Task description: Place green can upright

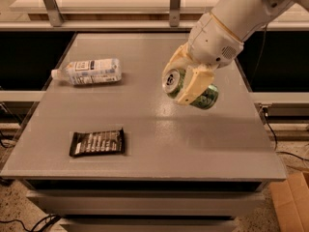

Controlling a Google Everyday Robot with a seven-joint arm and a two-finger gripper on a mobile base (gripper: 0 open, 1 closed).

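Observation:
The green can (206, 96) lies on its side in my gripper (182, 85), lifted above the right half of the grey table (159, 134). Its silver top with the pull tab (172, 80) faces left toward the camera. My cream fingers (192, 87) are shut around the can's body, one on each side. The white arm comes in from the upper right.
A clear plastic bottle (89, 71) with a white label lies on its side at the back left. A dark snack packet (97, 142) lies flat at the front left. A cardboard box (292, 199) stands on the floor at the right.

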